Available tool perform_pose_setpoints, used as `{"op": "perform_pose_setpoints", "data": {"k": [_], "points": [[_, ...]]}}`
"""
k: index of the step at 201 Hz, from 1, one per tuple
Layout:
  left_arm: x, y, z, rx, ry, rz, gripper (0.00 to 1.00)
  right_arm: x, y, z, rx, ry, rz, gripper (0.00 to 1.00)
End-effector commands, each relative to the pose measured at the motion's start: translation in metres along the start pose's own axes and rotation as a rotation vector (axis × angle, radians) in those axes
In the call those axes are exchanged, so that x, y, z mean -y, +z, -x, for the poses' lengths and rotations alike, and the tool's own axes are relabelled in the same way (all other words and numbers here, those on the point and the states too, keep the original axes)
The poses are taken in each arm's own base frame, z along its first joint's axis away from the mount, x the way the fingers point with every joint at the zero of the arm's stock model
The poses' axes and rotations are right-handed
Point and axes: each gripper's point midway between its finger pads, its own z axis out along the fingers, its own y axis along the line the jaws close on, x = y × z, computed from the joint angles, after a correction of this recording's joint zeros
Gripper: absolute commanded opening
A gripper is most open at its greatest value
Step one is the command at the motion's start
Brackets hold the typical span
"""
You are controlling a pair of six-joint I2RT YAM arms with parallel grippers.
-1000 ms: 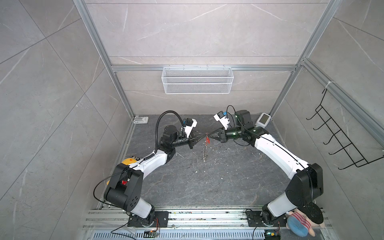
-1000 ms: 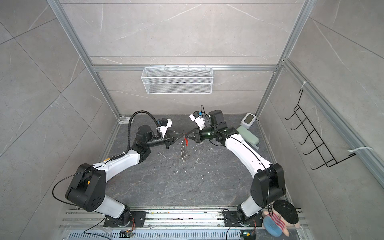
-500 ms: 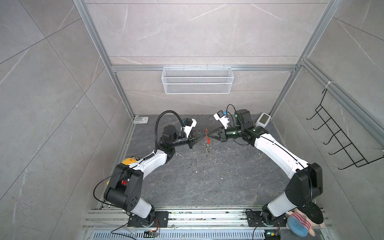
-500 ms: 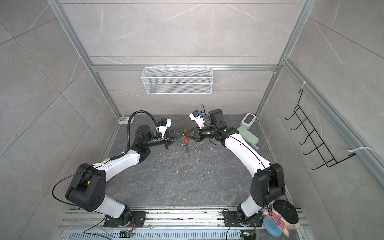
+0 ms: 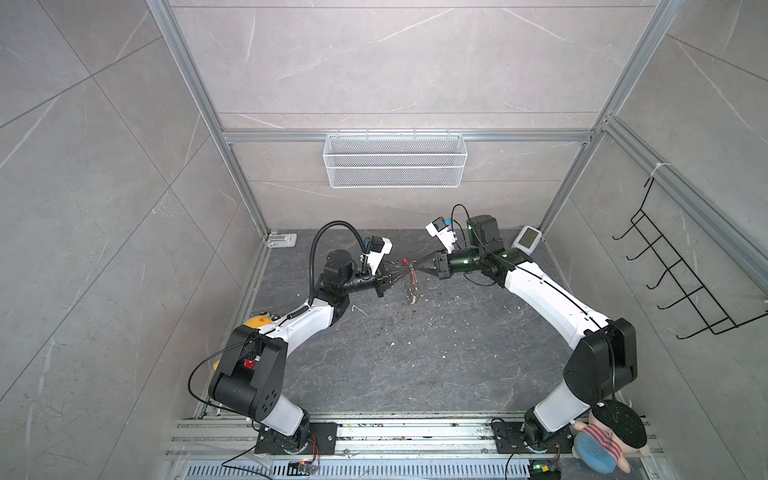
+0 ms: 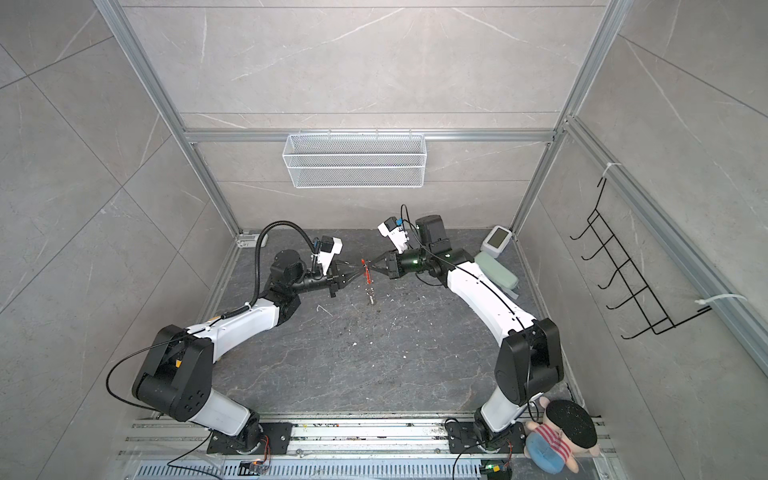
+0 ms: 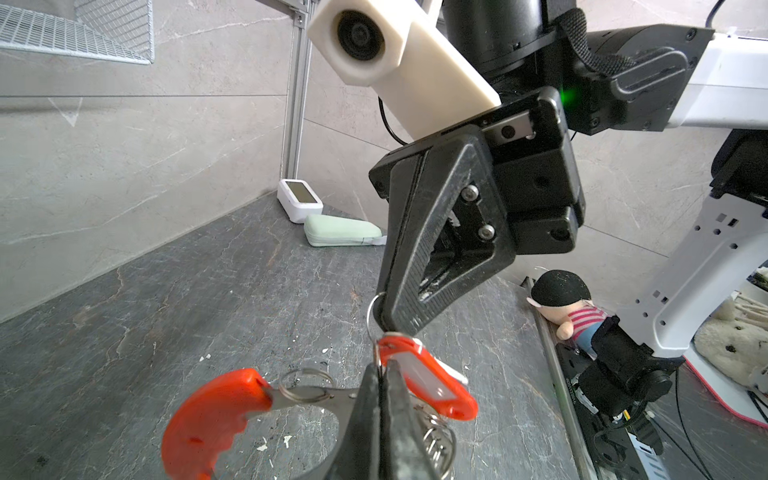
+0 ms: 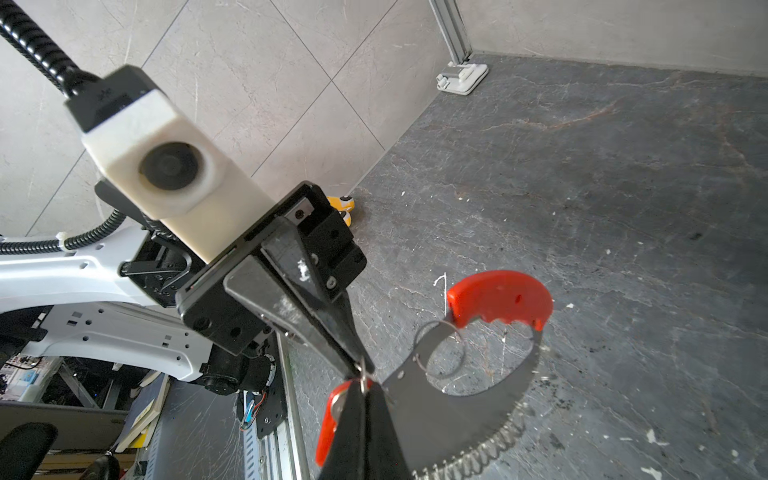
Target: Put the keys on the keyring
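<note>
My two grippers meet tip to tip above the back middle of the table in both top views. The left gripper [image 5: 406, 274] [image 7: 380, 368] and the right gripper [image 5: 417, 270] [image 8: 365, 384] are both shut. Each pinches the same thin silver ring [image 7: 372, 309] at the end of the keys' red tag [image 7: 430, 388] [image 8: 328, 419]. The keyring [image 8: 461, 411] [image 5: 413, 291], a grey band fringed with small loops and bearing a curved red strip [image 7: 208, 415] [image 8: 500, 299], hangs right against the jaws. The jaws hide what carries it.
A white wire basket [image 5: 395, 166] hangs on the back wall. On the right wall is a black hook rack [image 5: 681, 282]. A white device [image 5: 528, 239] and a green case [image 6: 496, 270] lie at the back right. A plush doll [image 5: 602, 440] sits front right, and a yellow toy [image 5: 257, 322] lies by the left arm.
Both grippers have stayed shut and tip to tip in the same spot. The keyring under them hung long and straight a second ago and now hangs shorter, turned.
</note>
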Motion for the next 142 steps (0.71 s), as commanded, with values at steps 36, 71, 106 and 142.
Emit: {"op": "perform_pose_setpoints", "data": {"k": [36,71,106,142], "points": [[0.019,-0.004,0.05,0.127,0.162,-0.081,0.0,0.026,-0.004,-0.016,-0.005,0.072,-0.072,0.0],[0.015,-0.004,0.056,0.16,0.148,-0.076,0.0,0.027,-0.007,-0.018,-0.001,0.079,-0.076,0.0],[0.009,-0.003,0.064,0.221,0.118,-0.067,0.0,0.018,-0.006,-0.014,0.033,0.113,-0.008,0.0],[0.007,-0.003,0.072,0.288,0.073,-0.084,0.0,0.01,-0.002,-0.007,0.067,0.161,0.079,0.0]]}}
